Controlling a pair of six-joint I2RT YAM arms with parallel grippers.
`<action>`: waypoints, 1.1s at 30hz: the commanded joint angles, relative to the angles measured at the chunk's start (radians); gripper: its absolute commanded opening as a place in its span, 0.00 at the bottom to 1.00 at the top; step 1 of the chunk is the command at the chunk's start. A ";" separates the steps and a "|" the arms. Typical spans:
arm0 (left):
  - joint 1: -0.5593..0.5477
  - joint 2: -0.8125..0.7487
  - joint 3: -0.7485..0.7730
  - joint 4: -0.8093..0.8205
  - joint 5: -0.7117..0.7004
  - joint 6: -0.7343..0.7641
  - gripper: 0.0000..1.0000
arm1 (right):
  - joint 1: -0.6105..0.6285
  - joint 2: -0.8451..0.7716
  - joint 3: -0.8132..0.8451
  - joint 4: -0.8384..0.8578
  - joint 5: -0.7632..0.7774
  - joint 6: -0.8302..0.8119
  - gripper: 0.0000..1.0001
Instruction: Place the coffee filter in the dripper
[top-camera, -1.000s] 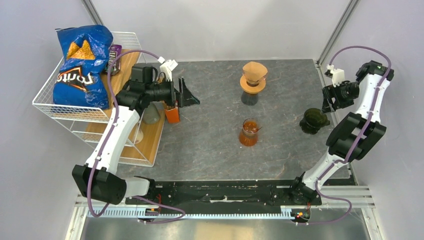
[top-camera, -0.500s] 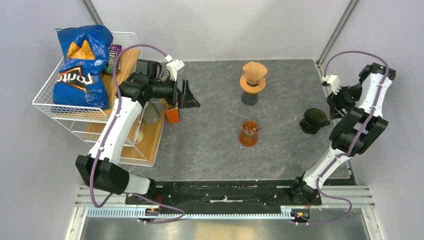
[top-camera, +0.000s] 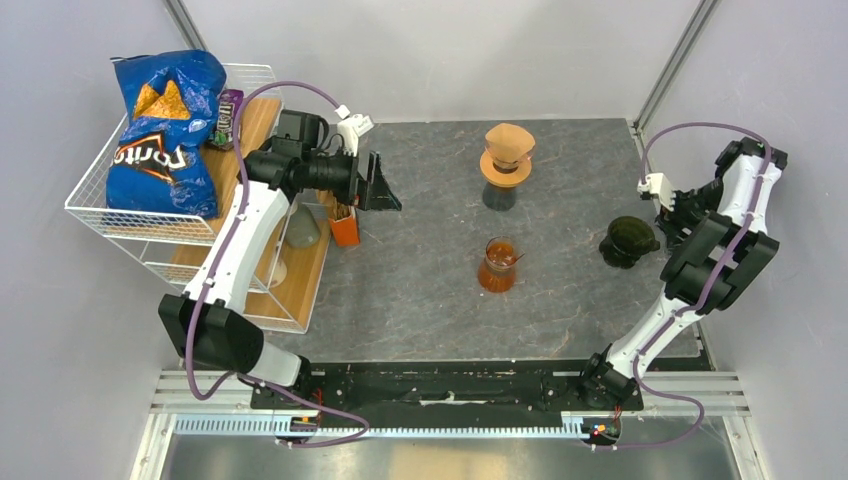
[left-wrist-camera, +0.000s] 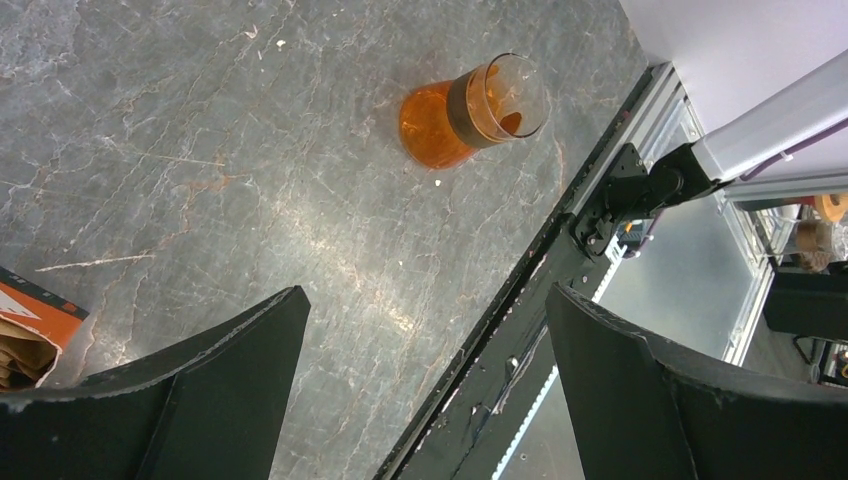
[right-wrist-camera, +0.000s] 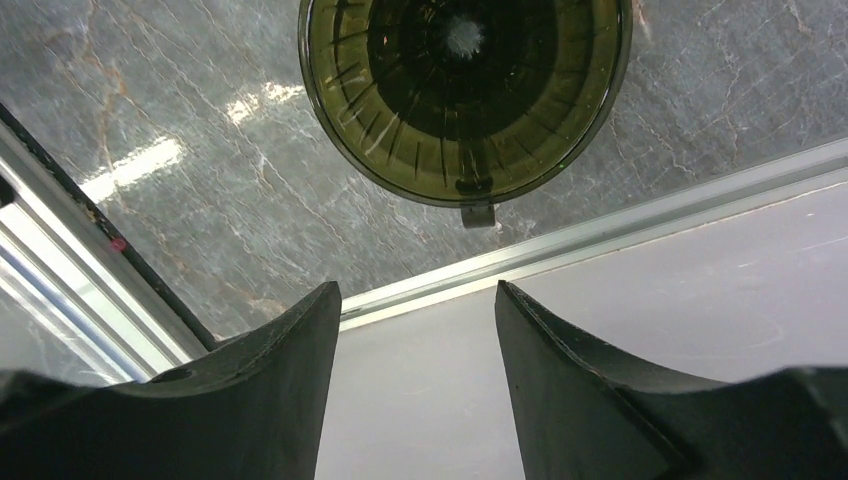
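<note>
Grey table (top-camera: 420, 290); on it orange dripper (top-camera: 508, 152), glass carafe (top-camera: 498, 266), green dripper (top-camera: 627, 241), orange box (top-camera: 345, 229).

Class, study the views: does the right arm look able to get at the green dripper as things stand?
Probably yes. The right arm's jaws stand open, facing the green dripper, with only bare table between; nothing blocks the way.

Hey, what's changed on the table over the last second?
The left gripper stayed almost in place, open and empty. The right gripper swung inward and down toward the green dripper, also open. Nothing was grasped or released. The carafe, orange box and chip bag stayed put.
</note>
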 joint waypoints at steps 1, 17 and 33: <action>-0.006 0.016 0.052 -0.009 0.000 0.030 0.97 | -0.008 -0.005 -0.005 -0.001 -0.014 -0.124 0.65; -0.008 0.034 0.084 -0.020 -0.027 0.021 0.96 | 0.000 -0.025 -0.212 0.209 -0.043 -0.202 0.59; -0.008 0.041 0.097 -0.029 -0.041 0.029 0.96 | 0.010 -0.020 -0.168 0.194 -0.129 -0.131 0.68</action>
